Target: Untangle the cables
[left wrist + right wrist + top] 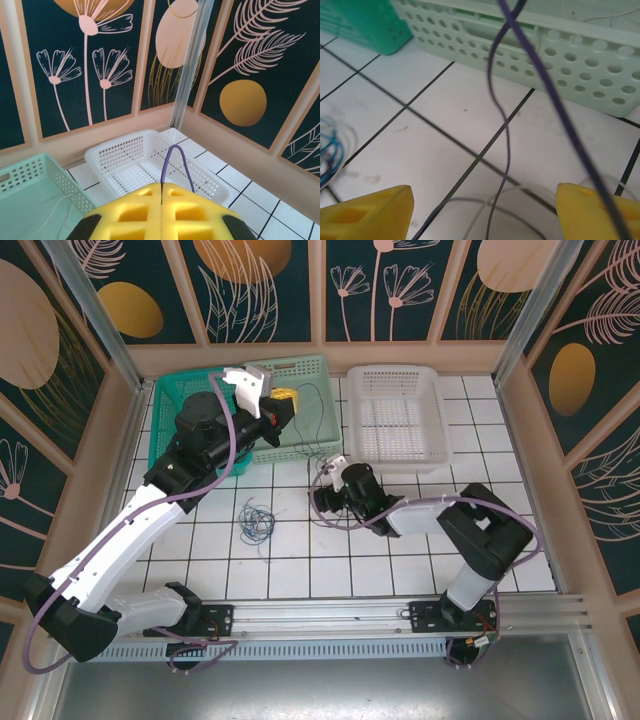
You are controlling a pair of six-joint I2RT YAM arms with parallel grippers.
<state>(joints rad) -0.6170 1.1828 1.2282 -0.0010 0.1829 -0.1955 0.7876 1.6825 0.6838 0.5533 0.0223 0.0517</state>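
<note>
My left gripper (283, 405) is raised over the green basket, and its yellow pads (135, 215) are pressed together on a thin purple cable (175, 155) that loops out of the seam. That cable (318, 435) hangs down towards my right gripper (322, 490), which is low over the tiles. In the right wrist view the right gripper (482, 212) is open, with the purple cable (502, 115) dangling between its fingers without touching them. A pale grey-white cable (490, 212) lies on the floor beneath. A blue and dark tangle (255, 520) lies apart on the tiles to the left (327, 150).
The green basket (180, 390) stands at the back left, with a pale wire (55, 205) in it. A white basket (398, 375) stands at the back right. Tall walls enclose the tiled floor. A blurred purple strand (560, 110) crosses close to the right finger.
</note>
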